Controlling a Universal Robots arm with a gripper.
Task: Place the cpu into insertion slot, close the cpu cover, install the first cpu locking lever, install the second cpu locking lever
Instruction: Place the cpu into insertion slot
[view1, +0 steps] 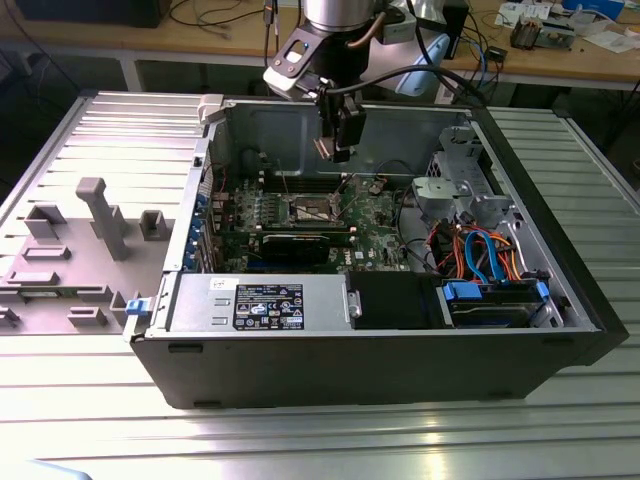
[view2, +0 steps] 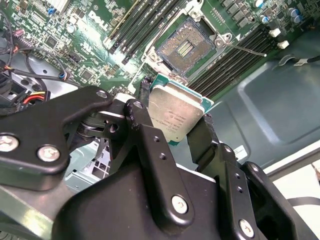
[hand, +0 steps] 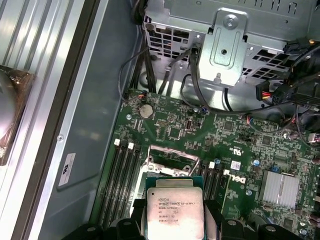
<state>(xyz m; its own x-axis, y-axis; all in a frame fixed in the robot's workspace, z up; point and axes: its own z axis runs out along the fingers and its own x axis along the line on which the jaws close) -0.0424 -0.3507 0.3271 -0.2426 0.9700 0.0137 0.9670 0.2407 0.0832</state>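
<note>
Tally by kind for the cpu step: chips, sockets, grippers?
cpu: 1, gripped above the board
insertion slot: 1, empty
gripper: 1, shut on the cpu
Total: 3

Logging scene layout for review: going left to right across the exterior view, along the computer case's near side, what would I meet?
Grey upright plastic post → small blue plastic clip → silver metal box with a black label → black rectangular housing → blue plastic drive tray.
</note>
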